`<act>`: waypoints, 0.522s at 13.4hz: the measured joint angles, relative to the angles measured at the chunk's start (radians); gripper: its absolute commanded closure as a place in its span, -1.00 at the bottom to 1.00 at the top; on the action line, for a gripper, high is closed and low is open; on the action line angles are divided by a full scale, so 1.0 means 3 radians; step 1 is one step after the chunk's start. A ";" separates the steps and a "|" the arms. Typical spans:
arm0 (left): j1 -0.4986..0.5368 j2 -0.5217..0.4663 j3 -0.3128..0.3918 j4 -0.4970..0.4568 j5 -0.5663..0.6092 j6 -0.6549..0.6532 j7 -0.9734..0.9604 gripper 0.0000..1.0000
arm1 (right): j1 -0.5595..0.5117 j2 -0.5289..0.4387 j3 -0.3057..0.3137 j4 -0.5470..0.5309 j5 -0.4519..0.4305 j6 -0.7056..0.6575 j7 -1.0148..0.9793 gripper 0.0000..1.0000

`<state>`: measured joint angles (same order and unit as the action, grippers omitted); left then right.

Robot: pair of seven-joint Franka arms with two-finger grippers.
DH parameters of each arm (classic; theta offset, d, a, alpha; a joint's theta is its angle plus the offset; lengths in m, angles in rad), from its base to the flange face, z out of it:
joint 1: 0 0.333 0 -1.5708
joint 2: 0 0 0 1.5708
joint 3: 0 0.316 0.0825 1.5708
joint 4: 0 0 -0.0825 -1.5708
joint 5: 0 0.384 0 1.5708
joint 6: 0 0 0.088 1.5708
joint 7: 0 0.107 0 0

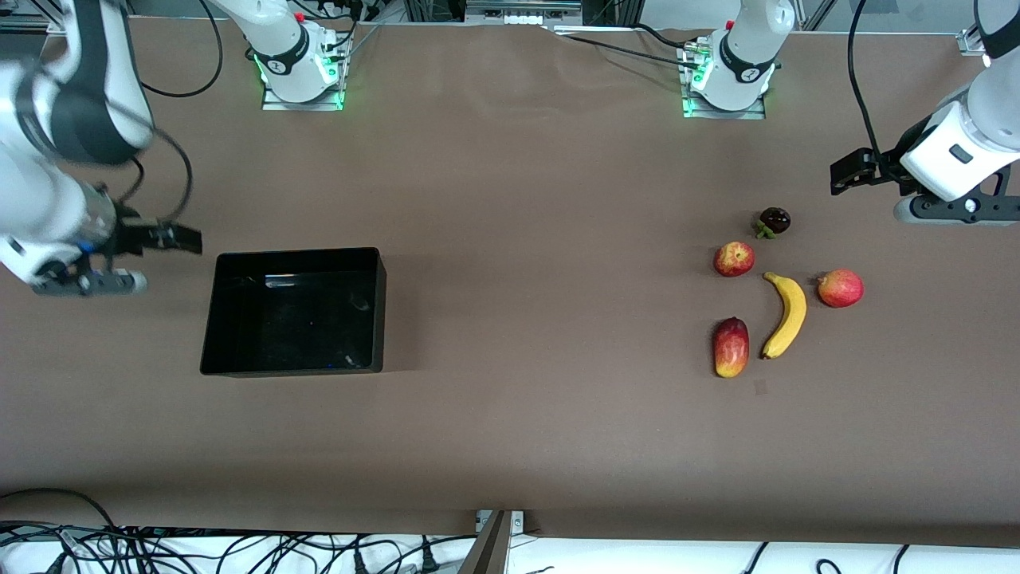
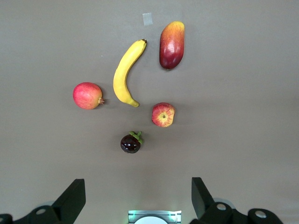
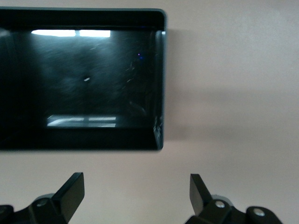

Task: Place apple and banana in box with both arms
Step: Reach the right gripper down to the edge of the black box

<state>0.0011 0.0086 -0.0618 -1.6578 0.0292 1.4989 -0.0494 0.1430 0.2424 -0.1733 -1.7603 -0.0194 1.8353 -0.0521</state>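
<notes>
apple (image 1: 734, 259) beside banana (image 1: 786, 314), box (image 1: 239, 368) well apart

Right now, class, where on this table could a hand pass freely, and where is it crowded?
The broad bare stretch between the box and the apple is free. Around the banana the fruits cluster tightly. Both grippers, left and right, hang open.

Two white robot arms, each ending in one black two-finger gripper: the left gripper (image 1: 846, 172) and the right gripper (image 1: 177, 237). One black box (image 1: 209, 343). Five fruits in all: one apple (image 1: 734, 259), one banana (image 1: 786, 314), one red-orange round fruit (image 1: 841, 288), one elongated red-yellow fruit (image 1: 731, 347), and one small dark purple fruit (image 1: 774, 221).
</notes>
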 measured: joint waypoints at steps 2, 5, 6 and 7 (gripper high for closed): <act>0.0000 0.0005 0.0000 0.0003 0.0000 -0.0007 0.0000 -1.00 | -0.0012 0.0255 -0.0076 -0.0170 0.0002 0.0417 0.0000 -1.00; 0.0000 0.0011 0.0004 0.0004 0.0000 -0.0018 0.0000 -1.00 | -0.0029 0.0467 -0.0091 -0.0402 0.0009 0.0904 0.0000 -1.00; 0.0000 0.0013 0.0004 0.0005 0.0000 -0.0019 0.0000 -1.00 | -0.0029 0.0512 -0.0090 -0.0456 0.0027 0.1055 0.0001 -0.98; 0.0000 0.0014 0.0004 0.0005 0.0000 -0.0020 0.0000 -1.00 | -0.0029 0.0564 -0.0090 -0.0489 0.0069 0.1168 0.0001 -0.73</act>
<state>0.0012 0.0129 -0.0604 -1.6562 0.0292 1.4929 -0.0494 0.1341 0.4116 -0.2004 -1.9070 0.0013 2.1857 -0.0518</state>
